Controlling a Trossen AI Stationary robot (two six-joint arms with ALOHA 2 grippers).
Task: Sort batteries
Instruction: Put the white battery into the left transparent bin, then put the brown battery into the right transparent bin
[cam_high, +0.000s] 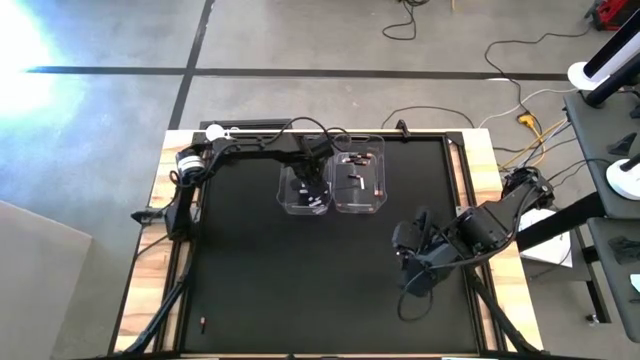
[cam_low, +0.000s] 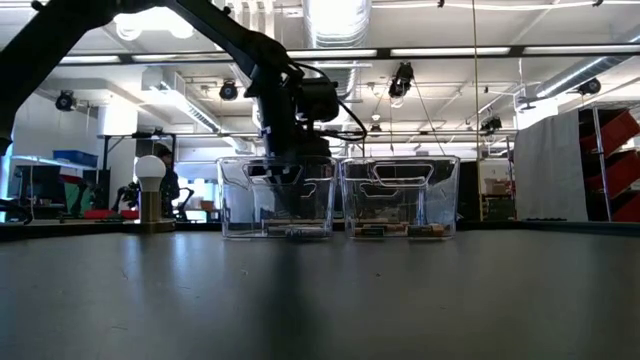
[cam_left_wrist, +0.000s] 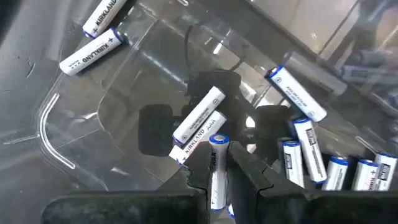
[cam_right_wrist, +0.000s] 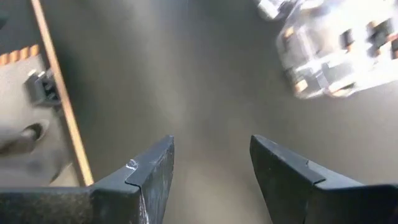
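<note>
L claw in left bin, gripping a battery

L claw (cam_left_wrist: 219, 180) is clamped on a white battery (cam_left_wrist: 217, 163) w/ blue end, down inside the left clear bin (cam_high: 302, 188); other white batteries (cam_left_wrist: 199, 118) lie on its floor. R claw (cam_right_wrist: 211, 174) is open, empty, over bare bench (cam_high: 300, 280), well apart from the bins.

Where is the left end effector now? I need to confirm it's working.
In the high view, left end effector is inside the left clear bin, pinching a white battery.
</note>
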